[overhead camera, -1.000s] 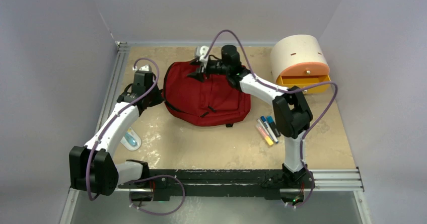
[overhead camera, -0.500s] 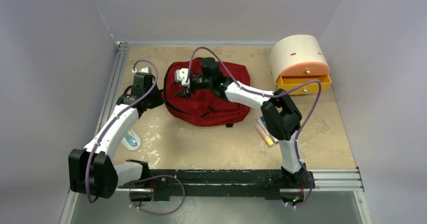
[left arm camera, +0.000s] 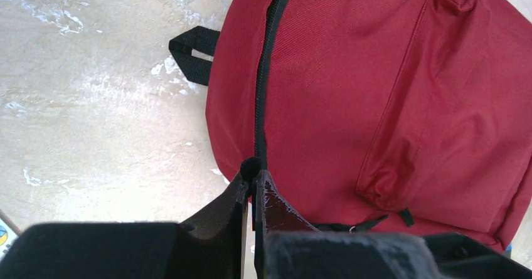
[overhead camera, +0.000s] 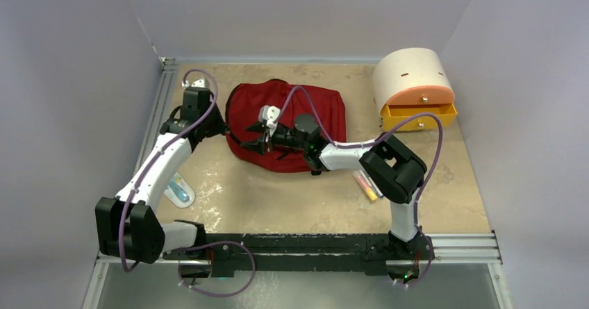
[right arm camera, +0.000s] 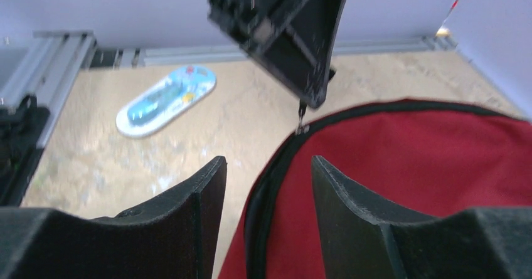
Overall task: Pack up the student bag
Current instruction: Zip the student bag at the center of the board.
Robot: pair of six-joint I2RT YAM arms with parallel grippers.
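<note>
Two grippers meet at the left end of the student bag (overhead camera: 305,104). The left gripper (left arm camera: 253,182) has its jaws pressed together, pinching the small zipper pull (right arm camera: 302,121) at the bag's left edge; the black zipper (left arm camera: 268,72) runs away from its tips up the frame in the left wrist view. The right gripper (right arm camera: 266,166) has its jaws apart with nothing between them. It hovers over the lower left rim of the bag, pointing toward the left gripper (right arm camera: 276,28), which shows at the top of the right wrist view.

The dark red bag lies flat on the counter (overhead camera: 278,205), in the upper middle of the top view. A blue-and-white oval case (overhead camera: 179,191) lies on the counter at the lower left. A few markers (overhead camera: 366,186) lie below and to the right of the bag. A cream-and-orange drawer box (overhead camera: 413,87) stands at the upper right, its drawer pulled out.
</note>
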